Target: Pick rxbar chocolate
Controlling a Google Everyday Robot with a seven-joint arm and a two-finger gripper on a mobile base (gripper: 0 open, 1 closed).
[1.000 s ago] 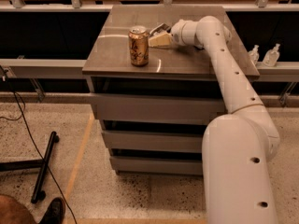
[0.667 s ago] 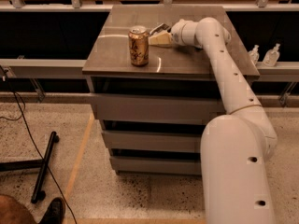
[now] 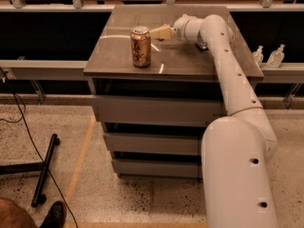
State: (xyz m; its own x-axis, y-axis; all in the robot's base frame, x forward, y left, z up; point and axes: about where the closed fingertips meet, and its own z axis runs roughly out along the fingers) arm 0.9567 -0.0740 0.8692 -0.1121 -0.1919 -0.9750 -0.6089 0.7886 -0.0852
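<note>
My gripper [image 3: 159,33] reaches out over the middle of the grey cabinet top [image 3: 114,61], just right of and behind a gold-brown drink can [image 3: 141,46] that stands upright. The gripper is close to the can but apart from it. I cannot make out the rxbar chocolate; it may be hidden by the gripper or the arm. A small dark shape [image 3: 202,46] shows on the top behind my forearm, and I cannot tell what it is.
The cabinet has several drawers below its top. A shelf with two white bottles [image 3: 268,57] runs at the right. A black stand base [image 3: 42,170] and cable lie on the floor at the left, and a shoe [image 3: 53,216] is at the bottom left.
The gripper has shifted only slightly beside the can. The can has not moved.
</note>
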